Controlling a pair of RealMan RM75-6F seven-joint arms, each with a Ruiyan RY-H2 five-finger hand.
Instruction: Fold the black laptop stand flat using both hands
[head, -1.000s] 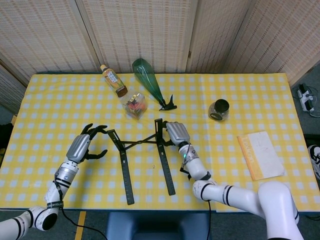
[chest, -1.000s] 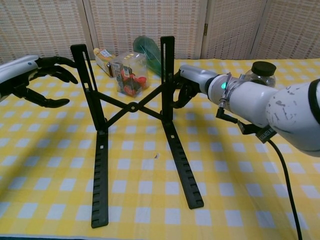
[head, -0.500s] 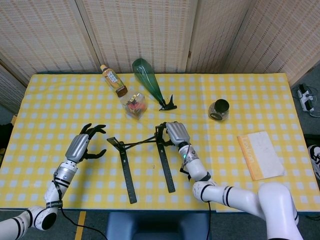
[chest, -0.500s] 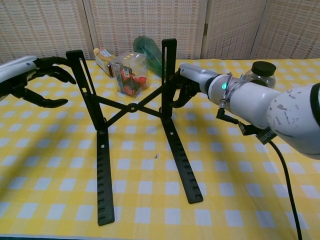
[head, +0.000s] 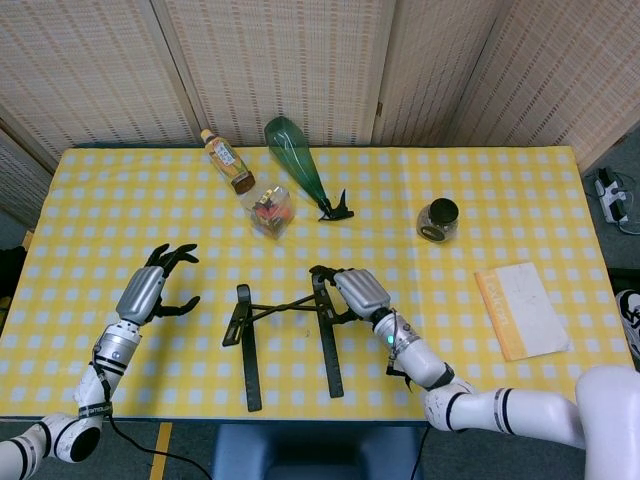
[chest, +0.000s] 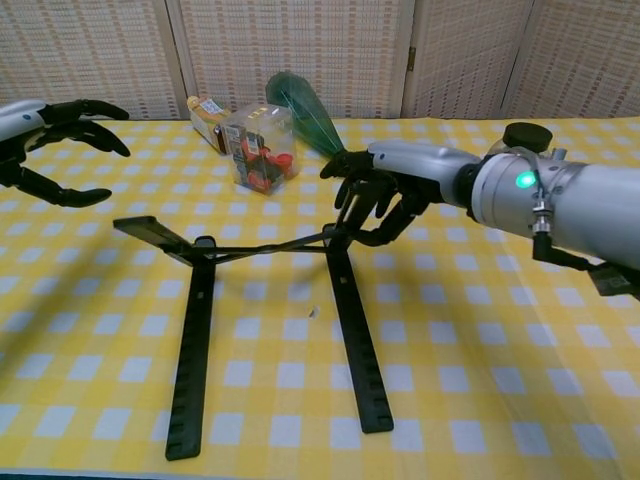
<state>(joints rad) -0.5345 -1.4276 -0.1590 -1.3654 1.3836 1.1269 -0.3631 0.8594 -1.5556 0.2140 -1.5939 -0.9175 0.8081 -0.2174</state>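
Yellow-checked bench (head: 520, 200), laptop stand (head: 285, 330) near front edge, partly folded. Right hand (chest: 385, 190) fingers curled on right upright; left hand (head: 150, 287) spread, clear of stand. One-sided push: risks skewing, sliding frame.

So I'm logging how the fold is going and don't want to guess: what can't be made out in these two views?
- Right hand on the laptop stand: its fingers cover the right upright, so grip or mere touch is unclear, chest view.
- Left hand: cut off by the chest view's left edge.
- Bottle label: too small, head view.
- Jar: hidden behind the right arm, chest view.
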